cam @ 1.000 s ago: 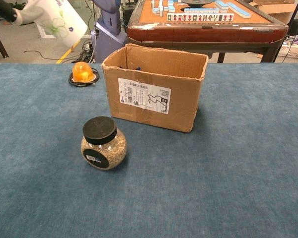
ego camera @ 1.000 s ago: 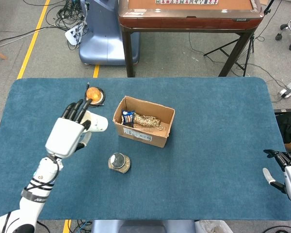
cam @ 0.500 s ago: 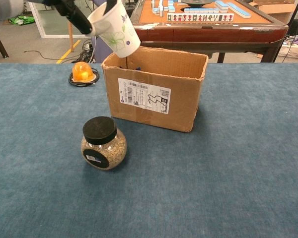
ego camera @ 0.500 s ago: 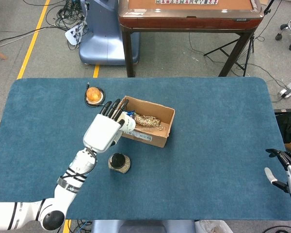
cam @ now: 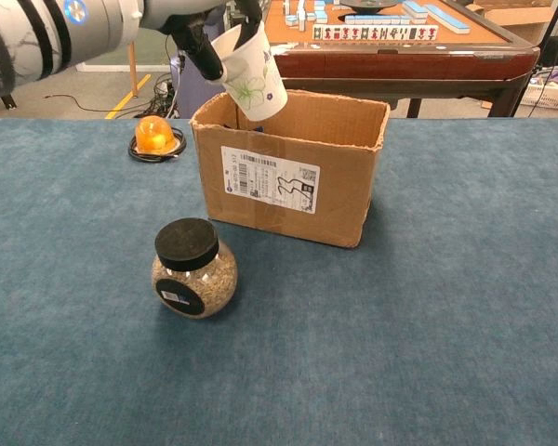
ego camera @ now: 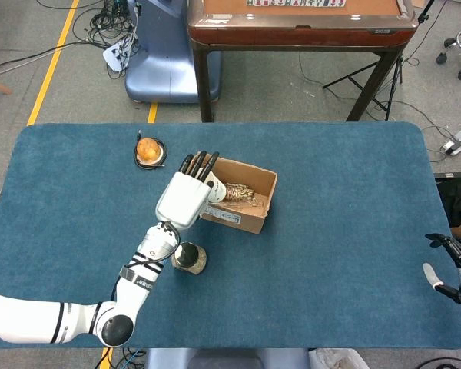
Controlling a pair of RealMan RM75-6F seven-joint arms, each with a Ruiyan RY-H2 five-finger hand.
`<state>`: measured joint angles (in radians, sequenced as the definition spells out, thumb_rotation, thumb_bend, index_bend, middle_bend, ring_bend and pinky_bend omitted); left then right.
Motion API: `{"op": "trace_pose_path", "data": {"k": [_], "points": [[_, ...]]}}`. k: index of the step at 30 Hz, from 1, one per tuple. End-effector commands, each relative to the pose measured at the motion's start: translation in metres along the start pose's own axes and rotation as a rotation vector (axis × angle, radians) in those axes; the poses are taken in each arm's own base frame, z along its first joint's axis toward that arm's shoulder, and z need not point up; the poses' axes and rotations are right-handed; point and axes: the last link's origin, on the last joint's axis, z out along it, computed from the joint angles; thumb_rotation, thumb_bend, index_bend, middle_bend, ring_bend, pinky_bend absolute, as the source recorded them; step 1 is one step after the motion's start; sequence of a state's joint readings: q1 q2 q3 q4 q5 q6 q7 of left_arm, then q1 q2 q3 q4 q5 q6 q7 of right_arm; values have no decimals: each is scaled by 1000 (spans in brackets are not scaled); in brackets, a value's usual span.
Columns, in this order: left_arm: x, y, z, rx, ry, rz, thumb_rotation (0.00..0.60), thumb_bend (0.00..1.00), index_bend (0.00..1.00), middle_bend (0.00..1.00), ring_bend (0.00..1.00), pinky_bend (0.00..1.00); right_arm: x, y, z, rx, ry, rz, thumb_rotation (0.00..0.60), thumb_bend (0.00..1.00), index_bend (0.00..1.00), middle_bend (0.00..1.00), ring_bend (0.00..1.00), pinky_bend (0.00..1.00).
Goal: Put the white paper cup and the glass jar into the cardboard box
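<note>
While the left hand (cam: 200, 32) holds the paper cup (cam: 252, 72) tilted over the near-left corner of the cardboard box (cam: 293, 181), the cup's base sits about level with the rim — not yet inside.

Item: cup. Risk — released here, it may catch the box wall and tip out onto the worktop (ego camera: 330, 231), or roll toward the orange object (cam: 154, 136) beside the box.

Item: box. Light and open-topped; a brush from the arm could shove it.

Item: glass jar (cam: 193, 271). Upright on the worktop, near the box front, below the forearm in the head view — a low withdrawal could knock it.

Item: right hand (ego camera: 459, 270). At the worktop's edge, well apart, fingers spread, holding nothing.
</note>
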<state>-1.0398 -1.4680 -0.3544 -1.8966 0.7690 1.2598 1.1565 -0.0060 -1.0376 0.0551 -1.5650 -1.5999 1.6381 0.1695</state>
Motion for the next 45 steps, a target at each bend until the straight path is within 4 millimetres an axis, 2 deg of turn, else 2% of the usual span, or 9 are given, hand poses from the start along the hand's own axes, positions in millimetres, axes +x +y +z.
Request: {"op": "trace_pose_path", "data": {"k": [1,3,5,13,24,31,40,45], "points": [[-2,0,3,13,-28,-3,600,329,265,0,0,95,-1,0,1,-2,-4,0,600,332,309,418,371,342],[-2,1,4,16,-34,-8,600,239,56,0,0,77,-2,1,2,-4,-7,-1,600,332,309,418,371,342],[-1,0,4,16,-35,-10,600,202,0,0,0,72,-2,0,2,-4,-11,-2,600,332,309,418,371,342],[5,-7,-9,8,-23,-53,600,169,0,0,0,72,-6,0,5,-9,-24,-8,600,331,309,418,371,342],[7,-31,-61,-5,-24,-18,600,168,0,0,0,78,-8,1,8,-21,-33,-19,600,331,309,418,371,342],[-2,-41,-96,-68,-30,37,600,169,0,0,0,192,-4,5,8,-42,-12,-13,600,331,309,418,371,342],[-13,-45,-131,-181,9,65,600,168,37,0,2,243,3,11,5,-68,16,1,600,332,309,418,371,342],[-21,-46,-148,-204,-18,85,600,168,80,2,38,302,7,14,3,-79,32,11,600,331,309,418,371,342]]}}
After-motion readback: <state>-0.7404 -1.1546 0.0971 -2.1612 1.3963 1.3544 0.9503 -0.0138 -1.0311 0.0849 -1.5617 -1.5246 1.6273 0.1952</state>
